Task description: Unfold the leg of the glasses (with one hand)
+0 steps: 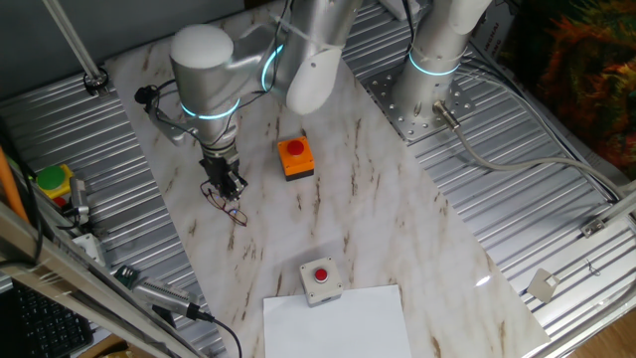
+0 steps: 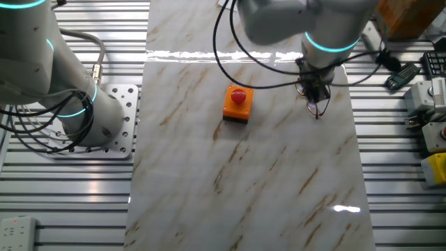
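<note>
The glasses are thin, dark wire-frame spectacles at the left of the marble table. They hang right under my gripper, whose fingers are closed on the frame. The front of the frame trails down and to the right towards the table top. In the other fixed view the glasses show as thin dark wire below the gripper, near the table's right edge. The lenses are too small to make out.
An orange box with a red button stands just right of the gripper and also shows in the other fixed view. A grey box with a red button and a white sheet lie at the front. A second arm's base stands at the back right.
</note>
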Motion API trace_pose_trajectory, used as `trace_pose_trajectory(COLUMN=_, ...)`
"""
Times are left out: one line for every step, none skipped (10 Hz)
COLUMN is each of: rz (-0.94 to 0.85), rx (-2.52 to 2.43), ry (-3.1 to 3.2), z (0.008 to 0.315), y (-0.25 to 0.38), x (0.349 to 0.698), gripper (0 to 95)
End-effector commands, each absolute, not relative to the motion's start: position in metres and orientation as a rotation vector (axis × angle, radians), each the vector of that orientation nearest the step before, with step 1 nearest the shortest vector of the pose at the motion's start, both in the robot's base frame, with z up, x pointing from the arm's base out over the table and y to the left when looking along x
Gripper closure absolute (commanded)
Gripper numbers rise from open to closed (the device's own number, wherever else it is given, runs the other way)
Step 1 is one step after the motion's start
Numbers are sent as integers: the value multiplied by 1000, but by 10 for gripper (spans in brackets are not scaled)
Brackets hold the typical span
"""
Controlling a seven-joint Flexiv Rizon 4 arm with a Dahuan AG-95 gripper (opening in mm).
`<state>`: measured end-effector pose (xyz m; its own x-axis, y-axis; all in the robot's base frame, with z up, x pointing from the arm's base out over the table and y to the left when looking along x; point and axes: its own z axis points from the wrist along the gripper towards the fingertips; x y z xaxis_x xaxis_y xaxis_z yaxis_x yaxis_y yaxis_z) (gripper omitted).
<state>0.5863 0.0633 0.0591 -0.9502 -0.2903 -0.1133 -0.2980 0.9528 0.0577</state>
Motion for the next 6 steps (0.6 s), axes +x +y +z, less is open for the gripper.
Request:
trace_pose_trajectory(rz=114, rx=-450, ry=3012, z=74, y=70, x=589, gripper=760)
trace_pose_trajectory(rz=112, rx=-433, ry=3032, z=78, y=71, x=587, gripper=760)
trace_pose_trajectory(rz=112, rx=-407, ry=3058, z=84, y=74, x=585, gripper=760)
trace_pose_trajectory(rz=116, rx=-390, ry=3070, z=87, y=75, x=583, gripper=760)
trace_pose_trajectory(rz=110, rx=-370, ry=3084, z=94, y=78, x=577, gripper=760)
trace_pose_trajectory(rz=110, rx=-358, ry=3086, z=96, y=77, x=571, gripper=760)
